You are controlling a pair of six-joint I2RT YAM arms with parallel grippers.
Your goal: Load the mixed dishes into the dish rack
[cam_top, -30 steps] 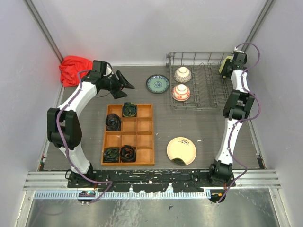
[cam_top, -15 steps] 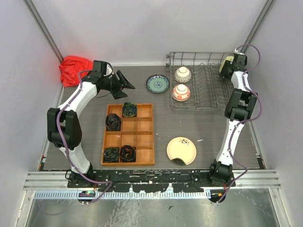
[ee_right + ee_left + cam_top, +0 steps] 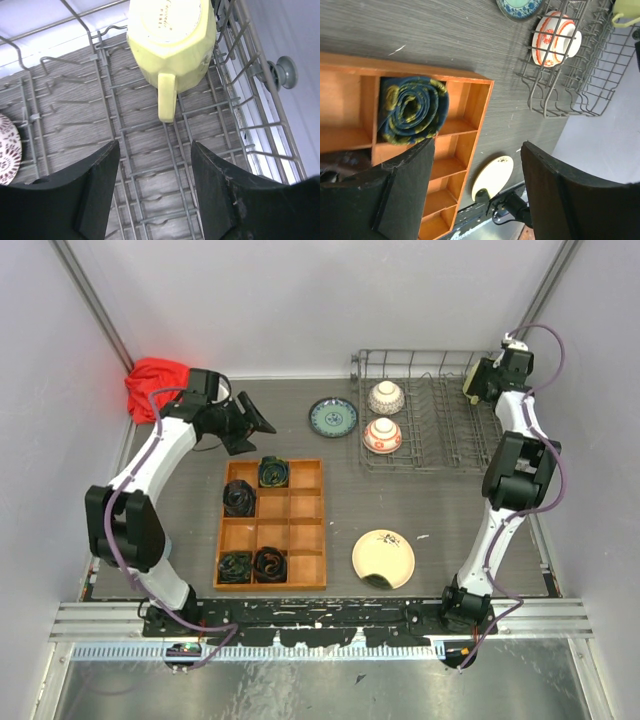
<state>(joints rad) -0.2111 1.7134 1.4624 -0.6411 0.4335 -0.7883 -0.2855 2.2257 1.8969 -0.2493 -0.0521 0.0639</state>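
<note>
Two bowls [image 3: 382, 435] and the yellow mug [image 3: 170, 35] sit in the rack [image 3: 445, 435]. The teal plate [image 3: 333, 417] and the cream plate [image 3: 383, 558] lie outside it on the bench [image 3: 440, 510]. The right claw [image 3: 155, 150] hangs open and empty over the mug. The left claw [image 3: 477, 150] gapes empty near the wooden tray [image 3: 305, 538].

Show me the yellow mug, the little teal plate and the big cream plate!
yellow mug [image 3: 172, 40]: right wrist view, on its body.
teal plate [image 3: 333, 417]: top view, on its centre.
cream plate [image 3: 383, 558]: top view, on its centre.
</note>
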